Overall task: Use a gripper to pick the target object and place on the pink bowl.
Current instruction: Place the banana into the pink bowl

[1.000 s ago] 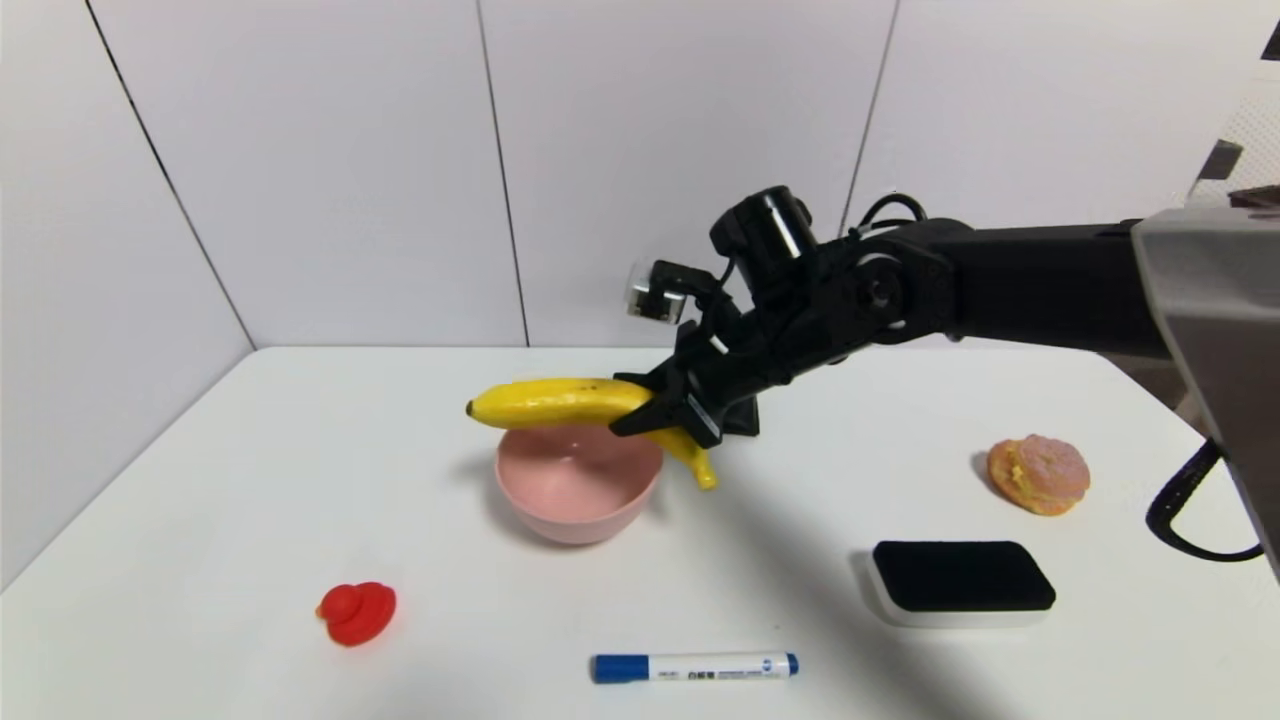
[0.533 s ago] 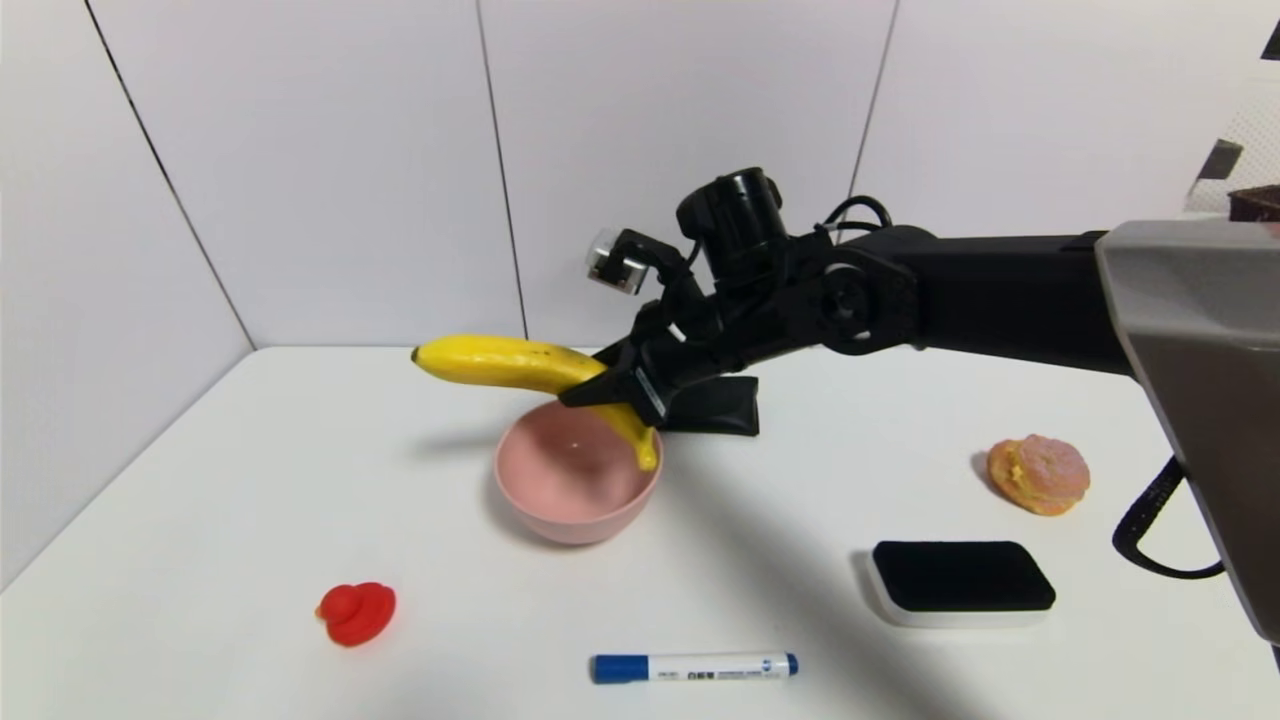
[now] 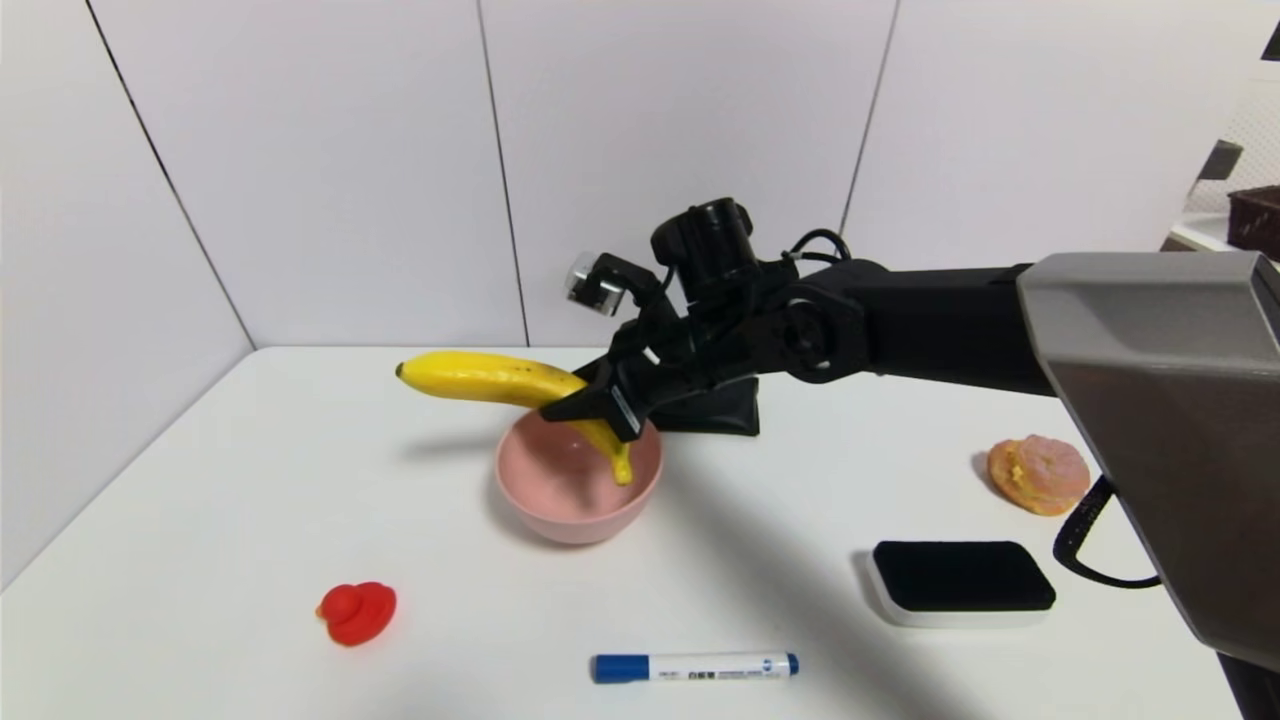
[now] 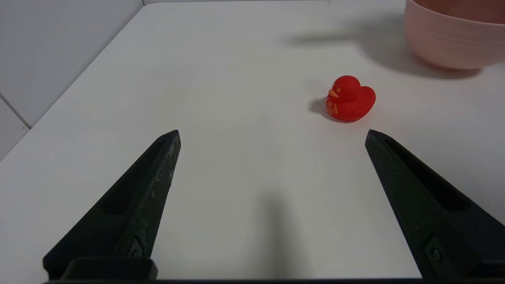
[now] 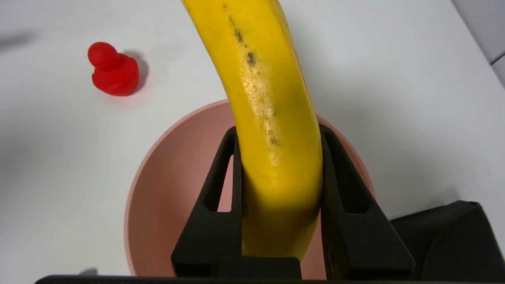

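Fingers of the right gripper [image 3: 597, 407] clamp the banana [image 3: 500, 381] above the pink bowl [image 3: 560, 500], one end past its rim.

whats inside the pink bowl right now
Only the lower tip of the banana, held by the right tool, dips into the pink bowl. The tool and banana hide part of the bowl's floor.

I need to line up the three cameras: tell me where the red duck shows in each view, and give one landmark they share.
Head view: red duck on the table, near left, ahead of the marker's left end.
Left wrist view: between the open fingers, farther off, right of centre.
Right wrist view: upper left, beside the banana.
Shared landmark: pink bowl.
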Motion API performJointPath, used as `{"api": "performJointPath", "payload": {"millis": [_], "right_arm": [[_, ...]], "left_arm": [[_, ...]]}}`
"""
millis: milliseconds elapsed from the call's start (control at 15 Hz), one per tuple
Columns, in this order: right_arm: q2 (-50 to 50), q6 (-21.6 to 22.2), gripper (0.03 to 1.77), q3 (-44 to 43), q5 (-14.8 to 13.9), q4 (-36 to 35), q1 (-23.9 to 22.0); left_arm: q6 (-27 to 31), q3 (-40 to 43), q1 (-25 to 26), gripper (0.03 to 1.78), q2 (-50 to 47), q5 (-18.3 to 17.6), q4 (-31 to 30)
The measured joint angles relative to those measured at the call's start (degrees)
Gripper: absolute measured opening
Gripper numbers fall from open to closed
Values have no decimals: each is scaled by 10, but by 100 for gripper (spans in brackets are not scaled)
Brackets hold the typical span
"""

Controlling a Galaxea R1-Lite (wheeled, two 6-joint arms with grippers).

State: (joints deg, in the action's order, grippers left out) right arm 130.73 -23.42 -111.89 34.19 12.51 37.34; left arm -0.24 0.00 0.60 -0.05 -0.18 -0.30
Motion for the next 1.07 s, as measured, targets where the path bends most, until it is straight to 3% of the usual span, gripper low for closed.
{"api": "performJointPath", "payload": {"millis": [333, 1067], "right_arm": [[21, 11, 54, 0, -1, -47, -4], [18, 5, 54, 41, 0, -49, -17]], "left_arm": [[0, 0, 0, 169, 0, 0, 0], [0, 0, 0, 169, 0, 0, 0]]}}
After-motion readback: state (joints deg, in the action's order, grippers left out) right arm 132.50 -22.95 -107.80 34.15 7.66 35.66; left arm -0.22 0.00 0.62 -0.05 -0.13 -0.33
